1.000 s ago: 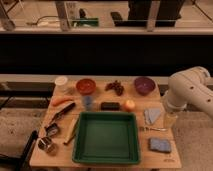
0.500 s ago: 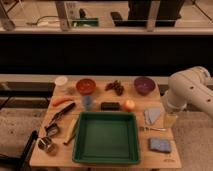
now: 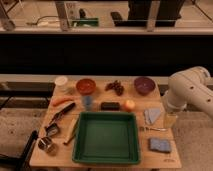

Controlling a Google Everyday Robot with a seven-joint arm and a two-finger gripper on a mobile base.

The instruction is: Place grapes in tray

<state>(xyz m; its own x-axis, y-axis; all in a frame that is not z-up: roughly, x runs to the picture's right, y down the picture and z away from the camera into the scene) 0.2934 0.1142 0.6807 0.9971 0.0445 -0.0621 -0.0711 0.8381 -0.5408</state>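
Grapes (image 3: 116, 87) lie at the back of the table (image 3: 100, 166), between a red bowl (image 3: 86, 86) on the left and a purple bowl (image 3: 144, 85) on the right, apart from both. The tray (image 3: 106, 141) sits at the front middle, with nothing in it. Between grapes and tray lies a row of small things: a blue cup (image 3: 88, 102), a black block (image 3: 110, 106) and an orange fruit (image 3: 129, 104), the block just beyond the tray's far rim. A white cup (image 3: 61, 83) stands at the back left, with a carrot (image 3: 61, 101) in front of it and dark tools (image 3: 61, 114) nearer the front. Right of the tray are a grey cloth (image 3: 153, 116) and a blue sponge (image 3: 160, 145). The white arm (image 3: 190, 92) stands over the table's right edge, and the gripper (image 3: 170, 119) hangs under it beside the cloth, well apart from the grapes. Whether the claw is apart or together cannot be told.
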